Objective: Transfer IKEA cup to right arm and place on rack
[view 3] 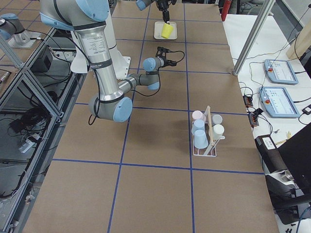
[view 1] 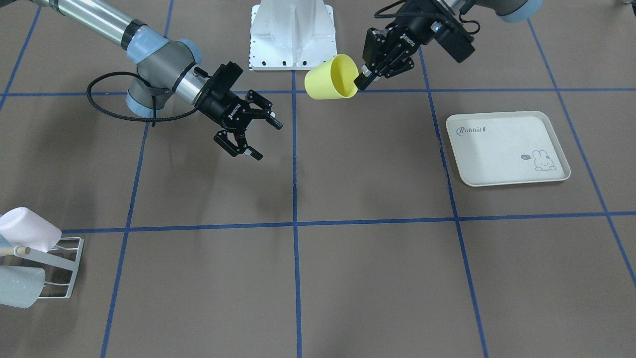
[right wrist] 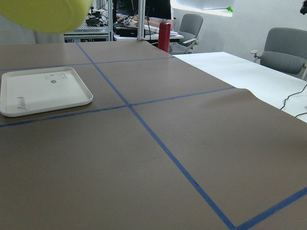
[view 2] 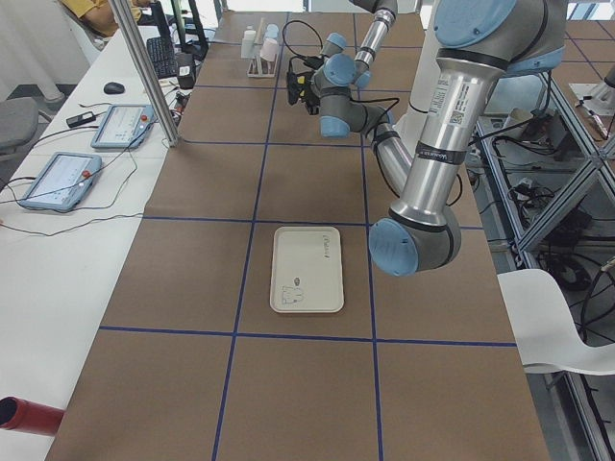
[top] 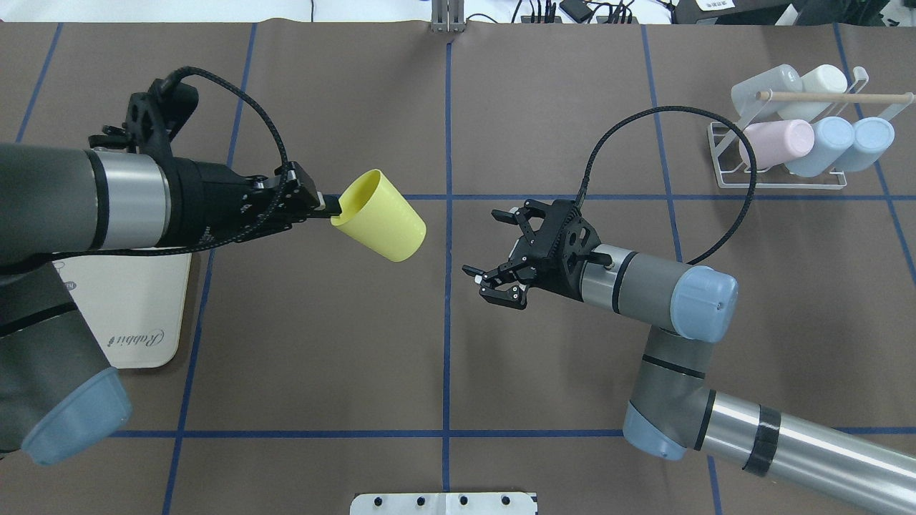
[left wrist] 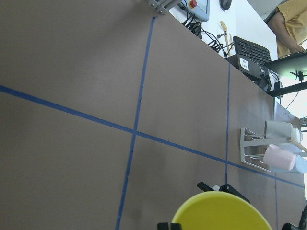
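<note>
The yellow IKEA cup (top: 379, 214) hangs in the air on its side, above the table's middle. My left gripper (top: 325, 207) is shut on its rim, one finger inside the mouth; in the front-facing view this gripper (view 1: 361, 79) holds the cup (view 1: 330, 78). The right arm's gripper (top: 483, 243) is open and empty, a short way right of the cup and pointing at it; it also shows in the front-facing view (view 1: 268, 140). The white wire rack (top: 780, 182) with its wooden rod stands at the far right.
Several pastel cups (top: 776, 139) lie on the rack's prongs. The cream rabbit-print tray (view 1: 507, 146) lies on the table under my left arm. The robot's white base (view 1: 291, 35) stands at the near edge. Blue tape lines cross the brown table.
</note>
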Robot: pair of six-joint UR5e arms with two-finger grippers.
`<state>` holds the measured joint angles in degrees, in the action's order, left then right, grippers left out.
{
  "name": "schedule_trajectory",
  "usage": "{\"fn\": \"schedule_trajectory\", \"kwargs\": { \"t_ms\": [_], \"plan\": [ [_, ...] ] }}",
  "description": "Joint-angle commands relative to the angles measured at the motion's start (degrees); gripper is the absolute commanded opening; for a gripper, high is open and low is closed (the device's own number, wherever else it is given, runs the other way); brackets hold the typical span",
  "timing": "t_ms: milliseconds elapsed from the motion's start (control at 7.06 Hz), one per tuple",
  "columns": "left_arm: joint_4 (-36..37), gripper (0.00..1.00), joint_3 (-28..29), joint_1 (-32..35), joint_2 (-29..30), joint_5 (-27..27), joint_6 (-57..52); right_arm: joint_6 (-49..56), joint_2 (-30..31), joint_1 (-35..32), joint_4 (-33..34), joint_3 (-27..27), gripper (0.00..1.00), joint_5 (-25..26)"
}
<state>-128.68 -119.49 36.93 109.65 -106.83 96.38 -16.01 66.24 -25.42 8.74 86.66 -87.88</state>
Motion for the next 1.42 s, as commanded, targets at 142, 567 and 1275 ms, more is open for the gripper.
{"fn": "schedule_trajectory", "kwargs": {
  "t_ms": [142, 567, 1275],
  "plan": [
    [0.1, 0.0, 3.6, -2.6, 4.0, 2.2, 1.3, -0.3, -0.4, 0.8, -4.4, 0.4, 0.99, 0.0],
    [0.0, 0.0, 7.4, -3.3, 6.4, 3.1, 1.3, 0.5, -0.4, 1.4, -4.5, 1.8, 0.99, -0.3],
    [0.0, 0.0, 9.0, -5.1, 6.5, 3.9, 1.3, 0.5, -0.4, 2.5, -6.8, 2.5, 0.99, -0.4]
  ]
}}
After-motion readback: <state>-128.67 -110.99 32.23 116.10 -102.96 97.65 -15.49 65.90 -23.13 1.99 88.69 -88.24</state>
